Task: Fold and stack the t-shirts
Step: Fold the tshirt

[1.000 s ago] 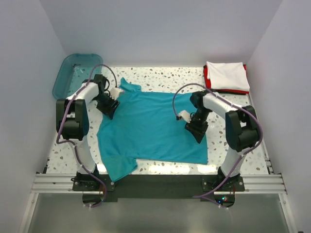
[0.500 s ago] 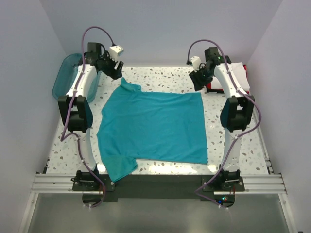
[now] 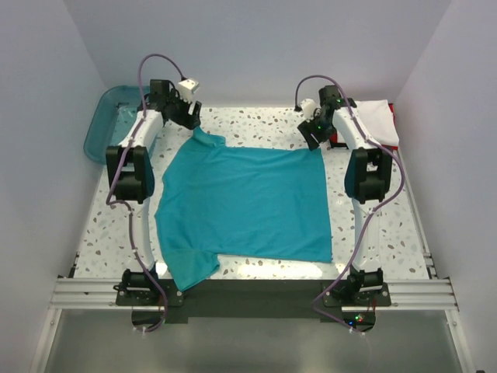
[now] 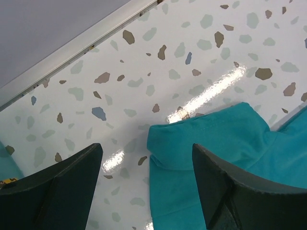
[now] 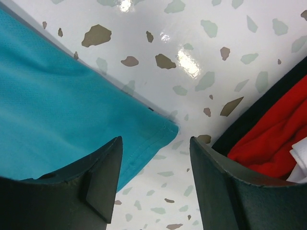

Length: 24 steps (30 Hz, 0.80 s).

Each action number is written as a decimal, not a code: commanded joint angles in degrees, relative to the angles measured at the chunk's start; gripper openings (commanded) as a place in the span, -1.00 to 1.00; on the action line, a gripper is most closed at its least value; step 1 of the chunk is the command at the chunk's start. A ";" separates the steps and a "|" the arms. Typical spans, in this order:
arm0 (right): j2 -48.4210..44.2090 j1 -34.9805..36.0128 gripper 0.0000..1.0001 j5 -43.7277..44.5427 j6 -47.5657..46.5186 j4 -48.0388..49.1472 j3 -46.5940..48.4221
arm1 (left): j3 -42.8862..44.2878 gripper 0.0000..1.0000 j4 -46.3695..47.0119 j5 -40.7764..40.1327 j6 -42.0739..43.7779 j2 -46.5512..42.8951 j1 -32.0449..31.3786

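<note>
The teal-blue t-shirt lies spread flat on the speckled table. My left gripper is open just above its far left sleeve, with that folded sleeve edge between the jaws. My right gripper is open over the shirt's far right hem corner. The white t-shirt lies folded on the red t-shirt at the far right corner; red cloth shows in the right wrist view.
A translucent teal bin stands at the far left corner. A metal rail edges the table's far side. The near sleeve hangs toward the front edge.
Both arms swung from resting on the shirt out to its far corners, then lowered toward the cloth. The shirt has not moved.
</note>
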 commanded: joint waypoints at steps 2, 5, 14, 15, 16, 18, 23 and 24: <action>1.08 -0.33 0.21 0.46 -1.72 2.15 0.94 | 3.14 0.62 4.10 -2.56 -0.79 2.38 0.60; 1.96 -0.33 0.15 0.01 -2.34 1.79 0.50 | 4.11 0.63 4.18 -2.39 -0.79 3.53 0.60; 3.81 -0.85 -0.09 -0.51 -3.57 1.44 -0.12 | 5.69 0.46 3.22 -0.89 -0.97 5.90 0.60; 3.90 -0.94 -0.16 -0.60 -3.66 1.35 -0.21 | 5.69 0.43 3.13 -0.45 -0.97 5.91 0.60; 3.90 -1.03 -0.19 -0.69 -3.75 1.35 -0.21 | 5.60 0.39 3.30 -0.36 -1.05 5.99 0.51; 3.98 -1.12 -0.24 -1.04 -4.01 1.18 -0.12 | 5.69 0.29 3.57 -0.19 -1.40 6.43 0.60; 4.34 -1.12 -0.43 -1.57 -4.54 0.56 0.32 | 6.39 -0.01 3.74 0.43 -1.58 7.49 0.60; 4.34 -1.12 -0.49 -1.66 -4.71 0.30 0.41 | 6.39 -0.08 3.92 0.43 -1.58 7.49 0.60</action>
